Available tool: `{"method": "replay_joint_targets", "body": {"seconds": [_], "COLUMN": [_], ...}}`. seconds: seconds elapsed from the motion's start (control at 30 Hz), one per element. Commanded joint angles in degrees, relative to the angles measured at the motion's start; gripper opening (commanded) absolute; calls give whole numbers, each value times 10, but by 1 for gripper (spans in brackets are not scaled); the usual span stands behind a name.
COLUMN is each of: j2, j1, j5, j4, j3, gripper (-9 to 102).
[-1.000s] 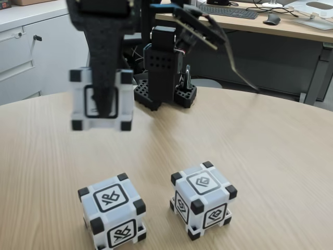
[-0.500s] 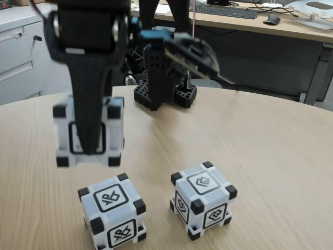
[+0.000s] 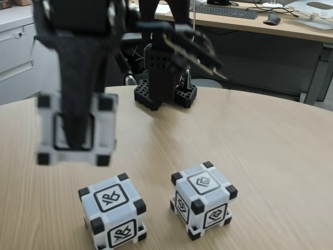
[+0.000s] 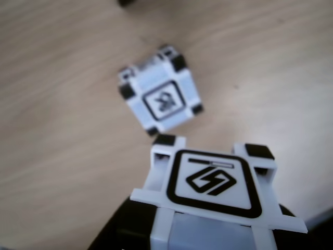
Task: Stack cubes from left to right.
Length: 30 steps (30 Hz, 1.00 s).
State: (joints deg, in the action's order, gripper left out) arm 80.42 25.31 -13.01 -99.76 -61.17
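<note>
An office round wooden table [image 3: 260, 140] carries my work. In the fixed view my gripper [image 3: 75, 138] clamps the carried cube [image 3: 75, 130] in mid-air, up and left of the left table cube [image 3: 112, 211]; the right table cube [image 3: 203, 200] sits beside it. In the other view, the carried cube [image 4: 213, 182] hangs short of the cube below [image 4: 161, 96], so I judge it needs aligning before lowering.

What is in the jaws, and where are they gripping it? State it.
One cube, lifted clear of the table. The gripper clamps it across opposite faces, one finger running down the middle of the camera-facing side in the fixed view.
</note>
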Motion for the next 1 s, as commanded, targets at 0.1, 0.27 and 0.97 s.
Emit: {"method": "replay_joint_targets", "body": {"seconds": [0.1, 0.27, 0.97], "j2": [3, 4, -35], "j1": [-4, -4, -5], "j5": [-15, 11, 163], "j4": [2, -2, -40], "j3": [56, 47, 45], "gripper": [0, 0, 0]}}
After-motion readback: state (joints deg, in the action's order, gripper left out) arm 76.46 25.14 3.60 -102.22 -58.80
